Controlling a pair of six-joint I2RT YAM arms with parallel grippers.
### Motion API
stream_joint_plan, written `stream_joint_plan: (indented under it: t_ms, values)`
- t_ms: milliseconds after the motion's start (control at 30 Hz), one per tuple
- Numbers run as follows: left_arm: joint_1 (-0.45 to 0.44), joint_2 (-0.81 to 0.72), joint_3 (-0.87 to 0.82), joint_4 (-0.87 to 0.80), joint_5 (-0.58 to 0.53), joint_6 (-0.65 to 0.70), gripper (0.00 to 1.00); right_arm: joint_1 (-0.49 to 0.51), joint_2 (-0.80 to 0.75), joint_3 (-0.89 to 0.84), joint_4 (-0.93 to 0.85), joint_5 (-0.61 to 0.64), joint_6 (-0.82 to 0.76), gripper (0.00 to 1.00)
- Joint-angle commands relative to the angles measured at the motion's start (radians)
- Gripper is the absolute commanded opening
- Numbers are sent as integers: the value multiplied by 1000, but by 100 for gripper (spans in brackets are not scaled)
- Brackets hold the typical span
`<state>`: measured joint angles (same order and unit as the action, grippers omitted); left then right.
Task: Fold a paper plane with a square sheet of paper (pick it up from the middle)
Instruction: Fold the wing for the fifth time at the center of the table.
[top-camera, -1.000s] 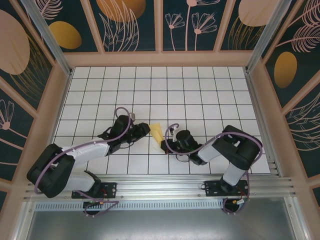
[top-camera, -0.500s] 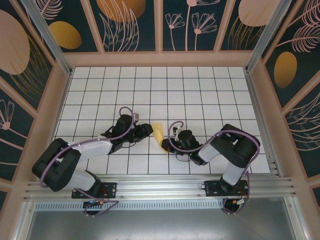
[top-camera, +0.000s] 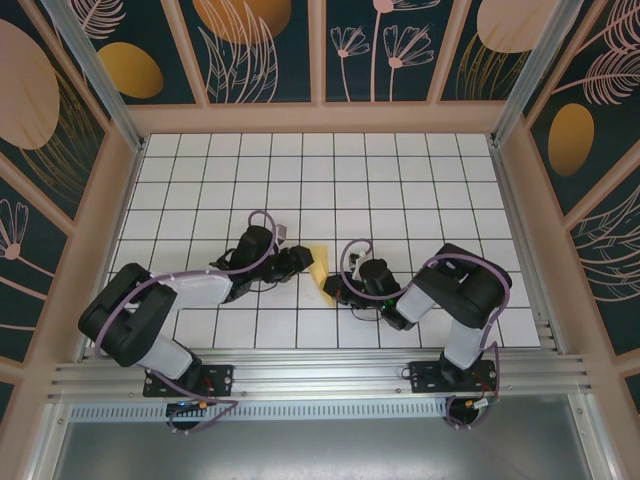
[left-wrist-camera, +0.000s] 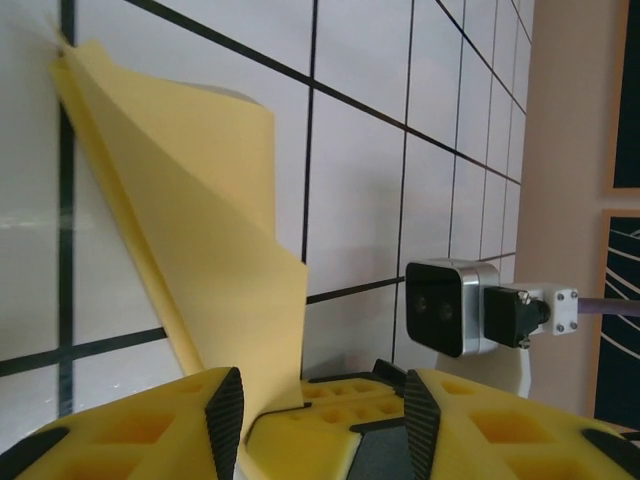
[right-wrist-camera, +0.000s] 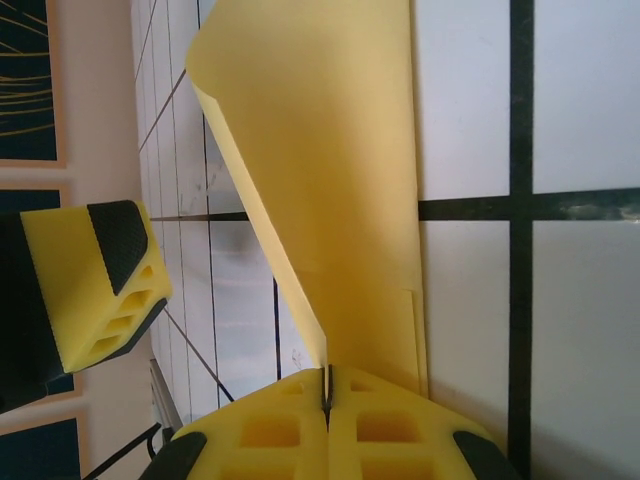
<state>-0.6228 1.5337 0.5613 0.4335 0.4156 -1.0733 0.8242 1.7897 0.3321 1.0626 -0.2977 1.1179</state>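
Your right claw (right-wrist-camera: 326, 398) clamps the paper plane (right-wrist-camera: 325, 160) by one end to steady it while your half-open left claw (left-wrist-camera: 322, 405) hovers beside it, gripping nothing.

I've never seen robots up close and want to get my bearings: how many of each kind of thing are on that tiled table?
Robot arms: 2 (left arm, right arm)
Folded yellow paper: 1
Total: 3
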Motion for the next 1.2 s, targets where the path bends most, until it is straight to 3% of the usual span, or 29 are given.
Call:
stream_joint_plan:
  t_ms: [0, 300, 733, 833, 1033, 1167]
  values:
    - [-3, 43, 45, 70, 50, 16, 49, 12, 42, 15, -127, -30, 8, 0]
    - [-3, 143, 95, 60, 61, 35, 48, 23, -12, 39, -250, 11, -45, 2]
    - [-3, 211, 129, 18, 79, 97, 48, 27, -96, 34, -284, 26, -21, 23]
    - [-4, 217, 132, 14, 89, 102, 48, 27, -112, 55, -326, 26, -27, 23]
    - [-3, 220, 136, 10, 94, 113, 48, 26, -90, 61, -369, 32, 4, 8]
    - [-3, 212, 145, 3, 103, 118, 50, 24, -67, 35, -310, 19, 40, 5]
